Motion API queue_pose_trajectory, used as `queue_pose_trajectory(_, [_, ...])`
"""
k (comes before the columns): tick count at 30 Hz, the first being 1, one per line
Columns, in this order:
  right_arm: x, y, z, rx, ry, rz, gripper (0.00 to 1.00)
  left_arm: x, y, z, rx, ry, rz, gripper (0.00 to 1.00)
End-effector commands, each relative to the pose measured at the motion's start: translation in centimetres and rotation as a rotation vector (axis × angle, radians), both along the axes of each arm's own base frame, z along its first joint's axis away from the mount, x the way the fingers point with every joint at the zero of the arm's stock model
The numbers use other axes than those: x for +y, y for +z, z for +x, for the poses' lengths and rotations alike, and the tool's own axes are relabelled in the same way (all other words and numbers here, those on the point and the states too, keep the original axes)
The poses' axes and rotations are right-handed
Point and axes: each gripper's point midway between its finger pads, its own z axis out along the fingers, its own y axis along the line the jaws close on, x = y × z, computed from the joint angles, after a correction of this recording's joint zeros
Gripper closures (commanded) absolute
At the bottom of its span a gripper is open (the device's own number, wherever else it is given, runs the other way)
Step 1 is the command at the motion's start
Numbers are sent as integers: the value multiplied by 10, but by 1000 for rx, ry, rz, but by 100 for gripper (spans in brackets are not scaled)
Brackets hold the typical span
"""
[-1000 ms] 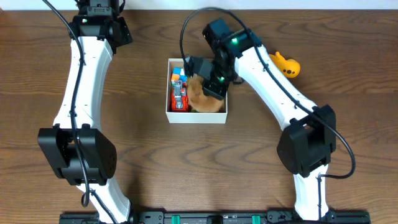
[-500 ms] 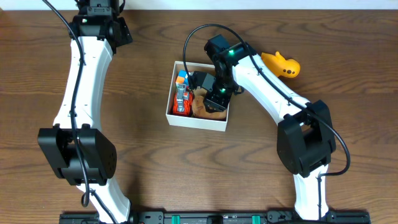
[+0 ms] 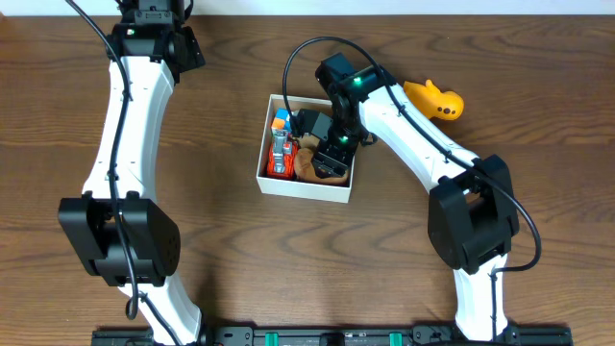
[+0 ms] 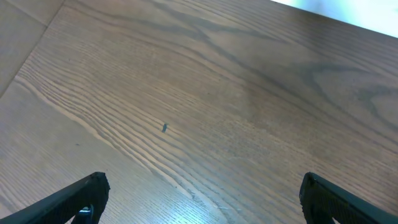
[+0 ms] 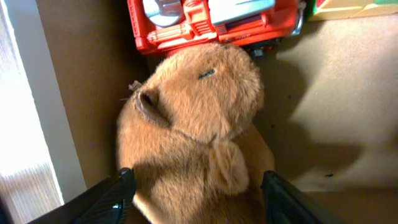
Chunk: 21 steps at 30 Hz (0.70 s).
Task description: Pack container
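The container (image 3: 303, 189), a shallow white box with a brown floor, sits mid-table, slightly skewed. In it lie a brown plush animal (image 3: 307, 165), a red toy truck (image 3: 279, 154) and a small orange and blue block (image 3: 282, 119). My right gripper (image 3: 332, 154) reaches down into the container. In the right wrist view the plush (image 5: 193, 118) lies on the brown floor between the spread jaws of that gripper (image 5: 194, 183), next to the truck (image 5: 211, 22) and the white wall (image 5: 25, 124). My left gripper (image 4: 202, 186) hangs open over bare wood at the far left.
An orange-yellow toy duck (image 3: 434, 99) lies on the table just right of the container, beside the right arm. The left arm (image 3: 125, 125) stretches along the table's left side. Dark wood surrounds the container.
The right gripper went down into the container with the plush and its jaws spread apart off it. The container turned slightly and shifted. The left arm stayed still.
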Motion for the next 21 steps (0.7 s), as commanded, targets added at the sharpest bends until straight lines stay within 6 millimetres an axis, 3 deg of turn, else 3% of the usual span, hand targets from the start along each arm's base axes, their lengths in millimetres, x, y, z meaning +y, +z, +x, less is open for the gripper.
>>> queue_pose_trajectory(1, [5,8,-1,-17,11,22,30,1,4,0,-10,3,0,2])
queue_pose_trajectory(14, [15,15,20,-103,5,68,26,1,4,0,-10,3,0,2])
queue_pose_trajectory(18, [10,30,53,-181,-149,65,23,1,4,0,-10,3,0,2])
queue_pose_trajectory(21, [-4,47,85,-237,-326,60,20,1,4,0,-10,3,0,2])
